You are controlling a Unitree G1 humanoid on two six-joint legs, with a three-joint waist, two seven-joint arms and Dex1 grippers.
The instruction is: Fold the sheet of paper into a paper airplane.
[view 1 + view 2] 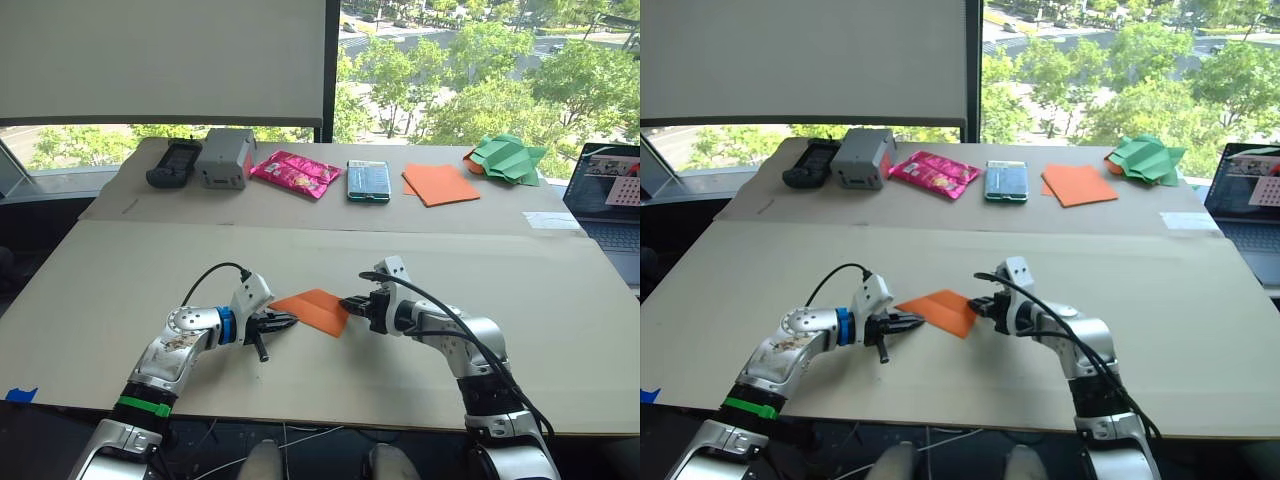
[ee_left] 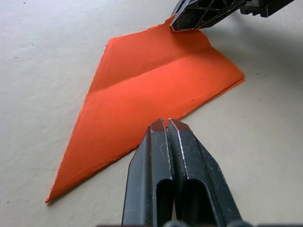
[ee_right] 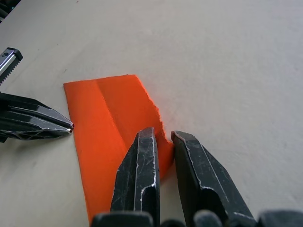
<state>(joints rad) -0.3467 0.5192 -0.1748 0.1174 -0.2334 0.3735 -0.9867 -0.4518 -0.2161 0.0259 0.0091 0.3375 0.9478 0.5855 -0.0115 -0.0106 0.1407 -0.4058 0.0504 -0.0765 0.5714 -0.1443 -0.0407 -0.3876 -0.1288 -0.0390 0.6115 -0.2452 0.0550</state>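
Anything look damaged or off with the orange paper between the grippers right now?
Yes. The sheet of paper has a ragged, torn-looking edge on the side by the right gripper, whose fingertips straddle that edge. The left gripper rests shut at the opposite edge. Otherwise it lies flat, creased.

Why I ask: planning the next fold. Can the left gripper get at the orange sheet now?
Probably yes: the left gripper, fingers shut, sits right at the sheet of paper on bare table, opposite the right gripper.
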